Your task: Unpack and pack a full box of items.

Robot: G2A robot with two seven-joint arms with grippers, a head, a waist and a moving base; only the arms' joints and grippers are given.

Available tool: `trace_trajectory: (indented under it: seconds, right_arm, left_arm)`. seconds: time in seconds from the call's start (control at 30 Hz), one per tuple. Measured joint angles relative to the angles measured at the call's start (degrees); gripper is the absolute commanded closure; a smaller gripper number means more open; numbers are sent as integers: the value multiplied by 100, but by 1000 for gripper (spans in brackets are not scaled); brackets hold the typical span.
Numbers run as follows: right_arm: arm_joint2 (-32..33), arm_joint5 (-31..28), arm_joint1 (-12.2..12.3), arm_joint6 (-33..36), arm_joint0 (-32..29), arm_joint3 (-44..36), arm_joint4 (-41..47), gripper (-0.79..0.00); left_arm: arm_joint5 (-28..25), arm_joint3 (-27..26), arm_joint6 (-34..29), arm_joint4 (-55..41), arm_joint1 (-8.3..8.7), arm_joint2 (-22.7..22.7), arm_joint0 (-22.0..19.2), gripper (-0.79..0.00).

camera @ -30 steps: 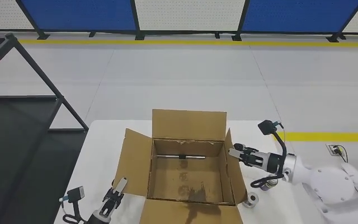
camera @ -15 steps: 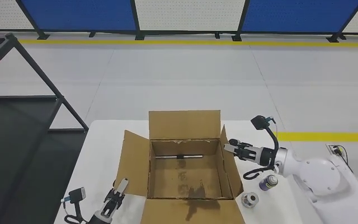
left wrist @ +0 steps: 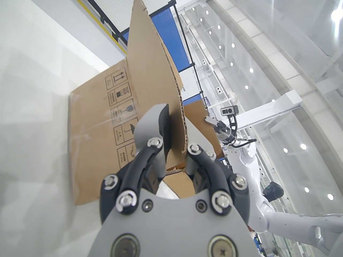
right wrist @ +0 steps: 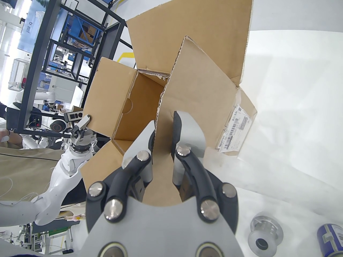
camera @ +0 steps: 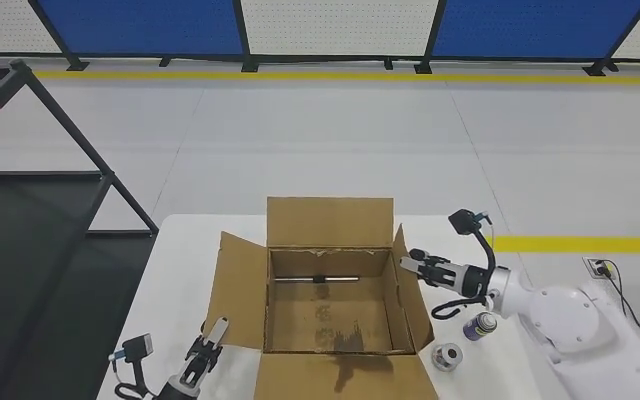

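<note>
white table, open cardboard box standing upright in the middle of it, all four flaps up or splayed out. far flap stands up, near flap folds out toward the robot. left flap leans outward, and the left gripper sits at its near outer corner. in the left wrist view the left gripper has the flap's edge running between its fingers, clamped on the cardboard. right flap stands nearly upright, with the right gripper at its top edge. in the right wrist view the right gripper has one finger on each side of that flap, pinching it.

inside the box, a thin silver rod with a black middle lies flat along the far wall, the rest of the floor bare cardboard. on the table just right of the box, a small blue can stands upright beside the right arm. a metal spool stands nearer the robot, close to the can but apart from it.
</note>
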Motion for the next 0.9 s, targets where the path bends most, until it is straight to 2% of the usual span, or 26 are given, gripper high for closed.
trace_trajectory:
  seconds: [0.03, 0.07, 0.1, 0.13, 0.17, 0.23, 0.27, 0.4, 0.67, 0.9]
  right_arm:
    - [12, -1, 0, -5, -18, -7, -1, -18]
    - [24, -1, 0, -11, -34, -14, -4, -314]
    - [38, 6, -1, -18, -53, -24, -7, -785]
    - [49, 18, -1, -23, -66, -34, -9, -785]
    - [59, 32, -2, -24, -79, -48, -11, -785]
    - [82, 53, -2, -24, -110, -96, -33, -785]
    - [92, 61, -2, -24, -124, -119, -42, -785]
    - [171, 93, 4, 2, -179, -230, -65, -785]
    - [636, 213, 68, 26, -448, -751, -74, -785]
    - [1331, 394, 178, 396, -805, -2044, -222, -785]
  left_arm:
    - [9, 4, -7, 1, -1, 3, -11, 0]
    - [16, 8, -14, 5, -1, 6, -22, 0]
    - [28, 12, -20, 6, -2, 10, -31, 0]
    - [37, 13, -21, 6, -3, 12, -36, 0]
    - [46, 13, -22, 7, -3, 13, -39, -194]
    - [68, 9, -26, 16, -5, 14, -40, -372]
    - [76, 7, -28, 14, -5, 12, -38, -551]
    - [105, -4, 3, -53, -8, -37, 0, -785]
    - [43, -85, 60, -443, -9, -282, 165, -785]
    - [-247, -475, 45, -1432, -15, -635, 470, -785]
